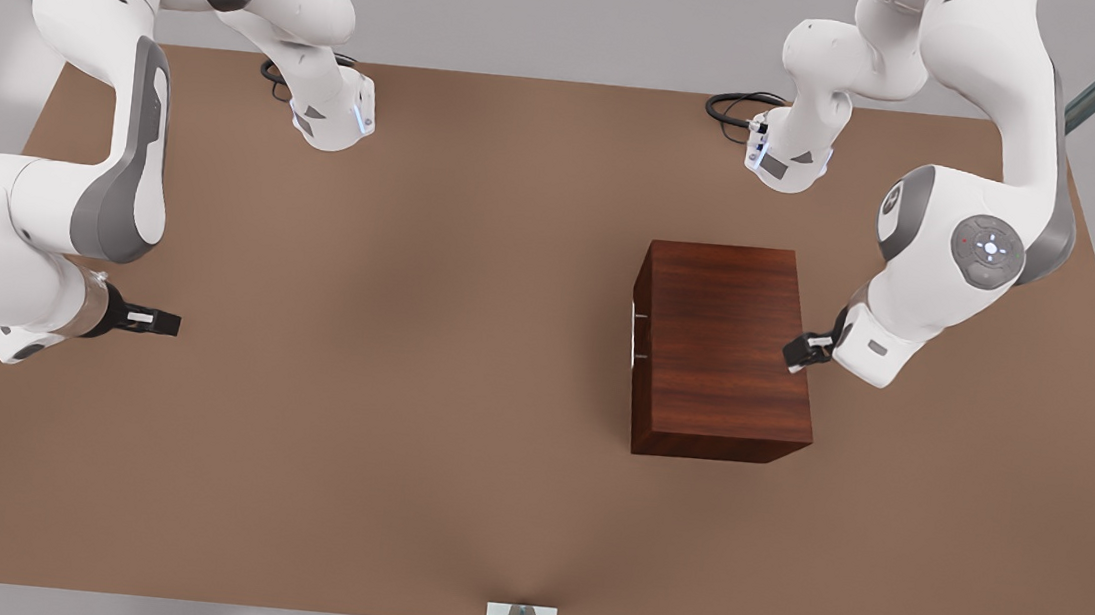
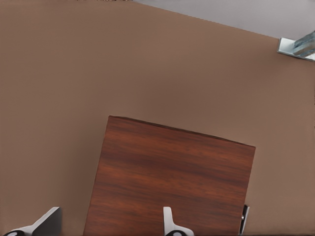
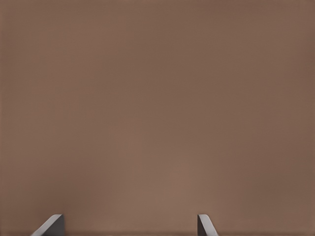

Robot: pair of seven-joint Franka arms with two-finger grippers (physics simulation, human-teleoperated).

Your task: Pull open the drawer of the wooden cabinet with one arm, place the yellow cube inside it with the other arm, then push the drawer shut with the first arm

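Two hands, both open and empty. Left hand [image 1: 807, 352] hovers over the wooden cabinet [image 1: 724, 350] — its drawer [image 1: 637, 328] shut, handle on the far side. Right hand [image 1: 162, 321] waits well apart above bare desk [image 1: 382, 352].

Soft, even light falls from overhead, with no hard beam anywhere. The table [image 1: 404, 334] is a matte brown, a shade paler around the wooden cabinet [image 1: 720, 344] and darker towards the corners farthest from it. The cabinet throws only a faint, blurred shadow just beside its base. Its flat top carries a mild sheen that brings out the grain, while its side faces sit darker. On the white arm shells above the cabinet there are gentle highlights, no glare. Pale bright patches lie along the floor strip beyond the table edge nearest the camera. Nothing looks smeared or bent.
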